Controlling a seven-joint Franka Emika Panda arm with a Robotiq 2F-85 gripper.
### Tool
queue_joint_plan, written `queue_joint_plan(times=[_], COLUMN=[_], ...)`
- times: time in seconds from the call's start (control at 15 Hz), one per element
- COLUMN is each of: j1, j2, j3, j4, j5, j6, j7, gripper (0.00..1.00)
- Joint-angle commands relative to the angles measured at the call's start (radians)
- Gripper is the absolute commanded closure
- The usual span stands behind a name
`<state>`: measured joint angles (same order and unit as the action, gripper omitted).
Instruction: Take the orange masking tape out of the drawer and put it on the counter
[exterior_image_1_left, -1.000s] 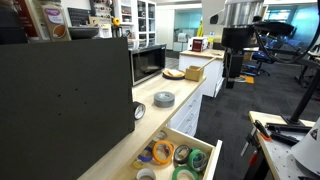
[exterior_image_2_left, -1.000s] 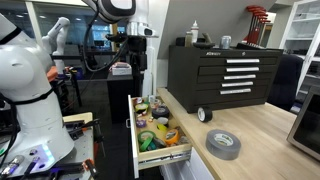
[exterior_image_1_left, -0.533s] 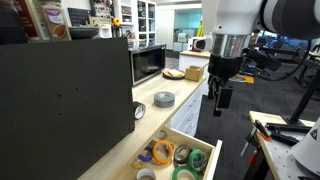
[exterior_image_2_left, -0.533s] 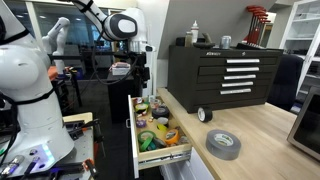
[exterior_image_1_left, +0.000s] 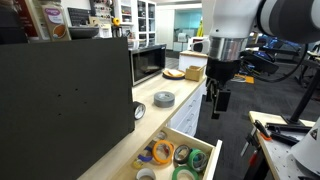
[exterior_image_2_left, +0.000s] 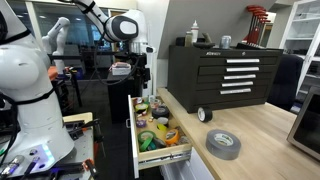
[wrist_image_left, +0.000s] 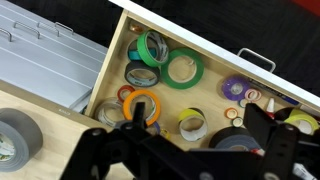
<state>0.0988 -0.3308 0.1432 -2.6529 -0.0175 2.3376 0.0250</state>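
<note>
The drawer (wrist_image_left: 205, 35) is pulled open and holds several tape rolls; it also shows in both exterior views (exterior_image_1_left: 212, 160) (exterior_image_2_left: 136, 150). The orange masking tape (wrist_image_left: 143, 105) lies flat near the drawer's counter-side edge; it also shows in an exterior view (exterior_image_1_left: 162, 152). My gripper (wrist_image_left: 195, 128) hangs above the drawer, open and empty, with one finger over the orange tape's edge. In both exterior views the gripper (exterior_image_1_left: 218, 100) (exterior_image_2_left: 138, 75) is well above the drawer. The beige counter (exterior_image_1_left: 150, 112) (exterior_image_2_left: 265, 135) runs beside the drawer.
Green rolls (wrist_image_left: 185, 68), a purple roll (wrist_image_left: 237, 88), a yellow-and-black roll (wrist_image_left: 192, 122) and a black roll (wrist_image_left: 235, 140) share the drawer. A larger grey roll (exterior_image_1_left: 164, 98) (exterior_image_2_left: 223, 145) lies on the counter. A black tool chest (exterior_image_2_left: 225, 72) and a microwave (exterior_image_1_left: 148, 62) stand on the counter.
The arm has come down and moved over the open drawer since a second ago; it has barely moved in the last half second. The gripper stays open.
</note>
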Motion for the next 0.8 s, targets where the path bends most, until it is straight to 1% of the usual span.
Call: queue_joint_plan(times=[0.0,0.33,0.53,0.73], j1=[0.008,0.029,0.025,0.025], j2=[0.041,0.176,0.284,0.391], j3=[0.014,0.064,0.094,0.081], j4=[-0.009,0.029,0.084,0.152], j5=[-0.019,-0.043,-0.130,-0.256], j6=[0.062,0.254,0.327,0.358], j7=[0.039,0.060,0.115,0.168], gripper=[0.00,0.00,0.00,0.00])
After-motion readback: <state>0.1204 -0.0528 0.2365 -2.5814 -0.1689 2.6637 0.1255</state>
